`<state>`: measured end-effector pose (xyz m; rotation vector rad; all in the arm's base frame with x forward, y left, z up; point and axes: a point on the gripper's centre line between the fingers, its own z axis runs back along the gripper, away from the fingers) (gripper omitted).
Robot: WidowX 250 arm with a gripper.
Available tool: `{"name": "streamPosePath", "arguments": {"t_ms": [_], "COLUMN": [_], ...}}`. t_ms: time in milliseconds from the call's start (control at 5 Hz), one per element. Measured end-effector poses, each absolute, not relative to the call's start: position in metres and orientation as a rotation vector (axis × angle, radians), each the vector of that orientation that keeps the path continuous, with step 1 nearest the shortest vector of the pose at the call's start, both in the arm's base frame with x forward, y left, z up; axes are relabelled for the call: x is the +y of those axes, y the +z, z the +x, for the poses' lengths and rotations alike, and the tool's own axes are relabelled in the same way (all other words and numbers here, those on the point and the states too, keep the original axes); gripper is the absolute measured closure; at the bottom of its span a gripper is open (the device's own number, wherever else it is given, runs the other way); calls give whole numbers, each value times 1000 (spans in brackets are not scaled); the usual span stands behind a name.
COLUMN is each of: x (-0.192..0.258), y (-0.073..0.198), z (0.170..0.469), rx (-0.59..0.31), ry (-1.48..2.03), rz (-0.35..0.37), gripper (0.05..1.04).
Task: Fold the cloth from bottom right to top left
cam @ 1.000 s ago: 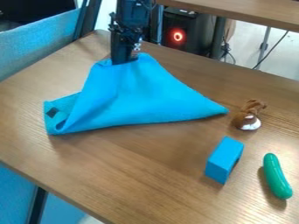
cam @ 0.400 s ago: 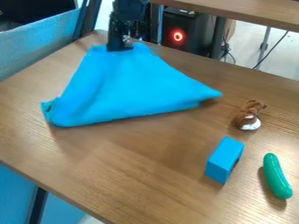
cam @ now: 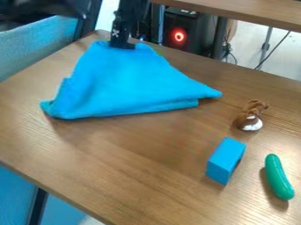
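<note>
Although the bright blue fabric cloth (cam: 126, 83) lies roughly triangular below the jaws, which look clamped on its upper edge, the fold seems only mostly made: layers misalign along its lower right, leaving settling and release. The brown wooden table's (cam: 129, 167) far edge runs just behind the jaws; wider room lies nearer the camera, with the blue rectangular block (cam: 225, 160) well apart, lower right.

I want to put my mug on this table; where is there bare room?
The near left of the table is bare, between the blue cloth and the blue block. The right side is crowded: the block, green cucumber and brown-and-white toy.
</note>
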<state>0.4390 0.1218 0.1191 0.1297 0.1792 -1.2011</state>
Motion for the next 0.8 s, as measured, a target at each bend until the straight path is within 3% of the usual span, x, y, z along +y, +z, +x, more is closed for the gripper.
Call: {"name": "streamPosePath", "arguments": {"t_ms": [400,600,800], "x": [122,119,120], "y": [97,116,139], "z": [440,441,436], "rx": [170,120,70], "ry": [-1280,-1285,-1206], "rz": [151,167,105], "gripper": [239,77,81]}}
